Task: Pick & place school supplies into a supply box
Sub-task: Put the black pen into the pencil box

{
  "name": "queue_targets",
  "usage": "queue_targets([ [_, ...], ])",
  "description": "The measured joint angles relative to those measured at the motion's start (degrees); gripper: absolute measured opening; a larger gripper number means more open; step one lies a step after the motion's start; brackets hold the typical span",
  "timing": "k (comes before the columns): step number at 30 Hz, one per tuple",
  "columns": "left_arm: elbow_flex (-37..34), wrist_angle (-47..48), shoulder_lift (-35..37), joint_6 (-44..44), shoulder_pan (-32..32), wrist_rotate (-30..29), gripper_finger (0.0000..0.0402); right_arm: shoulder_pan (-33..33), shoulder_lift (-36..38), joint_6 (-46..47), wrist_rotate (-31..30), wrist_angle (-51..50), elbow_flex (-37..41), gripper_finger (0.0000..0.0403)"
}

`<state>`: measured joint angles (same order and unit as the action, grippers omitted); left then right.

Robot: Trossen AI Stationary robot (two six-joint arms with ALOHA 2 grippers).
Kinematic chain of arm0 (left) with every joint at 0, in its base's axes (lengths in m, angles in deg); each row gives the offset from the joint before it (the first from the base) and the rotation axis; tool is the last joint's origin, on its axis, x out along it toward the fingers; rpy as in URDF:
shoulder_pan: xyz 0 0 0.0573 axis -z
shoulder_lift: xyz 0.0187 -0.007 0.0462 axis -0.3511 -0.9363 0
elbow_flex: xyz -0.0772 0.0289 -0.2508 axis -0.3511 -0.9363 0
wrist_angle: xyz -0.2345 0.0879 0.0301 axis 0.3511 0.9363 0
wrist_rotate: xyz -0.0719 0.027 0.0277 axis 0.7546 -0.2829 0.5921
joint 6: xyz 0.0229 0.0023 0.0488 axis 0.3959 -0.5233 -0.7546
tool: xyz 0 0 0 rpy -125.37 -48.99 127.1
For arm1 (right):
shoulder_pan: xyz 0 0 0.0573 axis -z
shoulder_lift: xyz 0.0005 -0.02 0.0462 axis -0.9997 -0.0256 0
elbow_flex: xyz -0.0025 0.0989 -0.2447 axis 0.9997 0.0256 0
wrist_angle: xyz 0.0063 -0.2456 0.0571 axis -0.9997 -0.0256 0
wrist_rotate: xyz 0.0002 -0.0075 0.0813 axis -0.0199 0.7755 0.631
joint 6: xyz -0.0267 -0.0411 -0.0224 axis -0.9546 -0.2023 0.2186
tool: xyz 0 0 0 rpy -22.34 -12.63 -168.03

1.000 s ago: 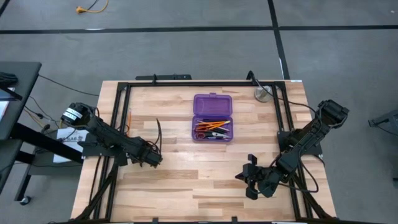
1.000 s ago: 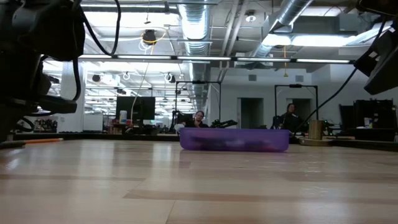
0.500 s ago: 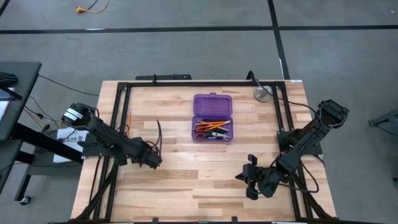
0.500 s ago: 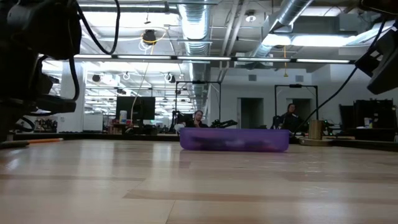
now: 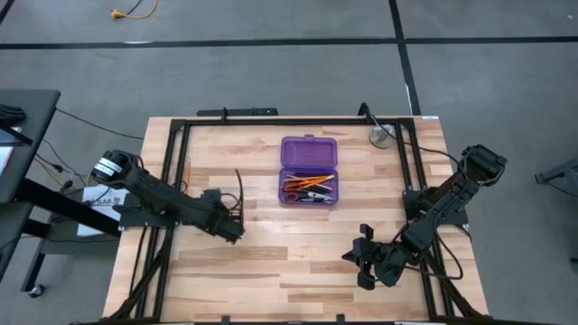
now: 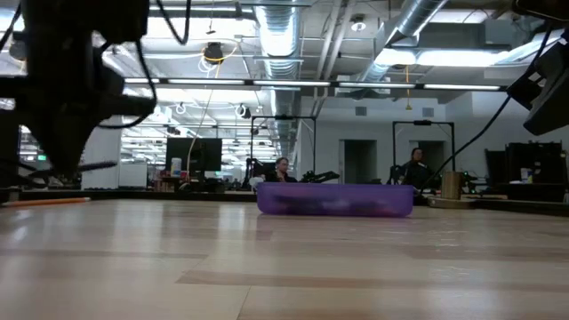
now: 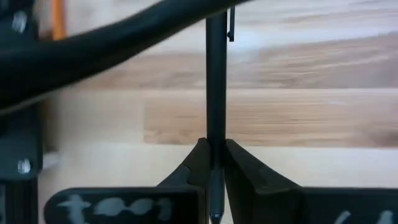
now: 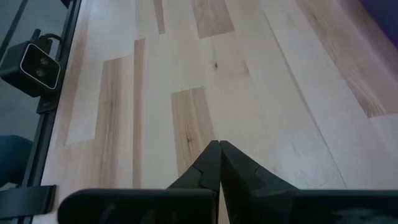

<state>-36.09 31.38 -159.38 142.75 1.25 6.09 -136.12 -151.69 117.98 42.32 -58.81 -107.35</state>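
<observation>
Left tool (image 5: pixel 237 227) at about 8 o'clock from surface centre, clamped on a thin black pen (image 7: pixel 216 81); pen pinched between both fingers (image 7: pixel 200 163) in the left wrist view, shaft running straight out past the tips. Same pen seen from above as a thin dark line (image 5: pixel 240 191) rising from the tool toward 12 o'clock. Purple supply box (image 5: pixel 309 169) at 12 o'clock from centre, lid open, orange pencils (image 5: pixel 313 182) and red-and-black scissors (image 5: pixel 291 194) inside, all in the 6 o'clock half. One orange pencil (image 5: pixel 188 171) lying on the wooden surface (image 5: pixel 298 253) near the 9 o'clock edge, well apart from the box. Right tool (image 8: pixel 217 152) at 4 o'clock, fingers pressed together, holding nothing. Silver metal disc (image 5: pixel 382 136) at the 1 o'clock corner.
</observation>
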Motion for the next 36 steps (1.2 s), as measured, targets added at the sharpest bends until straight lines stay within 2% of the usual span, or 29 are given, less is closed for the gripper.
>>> queue_targets([
  [6, 8.48, 3.19, 0.07, -12.76, -4.55, -8.62, 0.0009, 0.0, 0.0, -3.05, -0.04, -0.12, 0.0, 0.0],
  [11, 15.68, 2.28, 0.15, -29.58, -10.4, -14.6, 0.0009, 0.11, 0.0, -4.55, -0.05, -0.6, 0.0, 0.0],
  [16, 20.46, -3.27, 0.2, -48.26, -17.34, -16.91, 0.0009, 1.29, 0.0, -4.59, -0.08, -3.67, 0.0, 0.0],
  [20, 21.88, -12.14, 0.2, -65.41, -23.74, -15.43, 0.0009, 3.91, 0.02, -4.54, -0.09, -5.15, -0.02, 0.0],
  [25, 21.94, -23.64, -1.79, -83.48, -30.45, -8.57, 0.0009, 8.06, 0.02, -4.52, -0.08, -5.17, -0.02, 0.0],
  [31, 21.96, -31.95, -8.74, -94.37, -33.97, -0.78, 0.0009, 12.04, 0.02, -4.54, -0.06, -5.21, -0.02, 0.0],
  [36, 27.56, -29.52, -15.28, -101.39, -33.87, 1.75, 0.0008, 13.62, 0.02, -4.52, -0.04, -5.18, -0.02, 0.0],
])
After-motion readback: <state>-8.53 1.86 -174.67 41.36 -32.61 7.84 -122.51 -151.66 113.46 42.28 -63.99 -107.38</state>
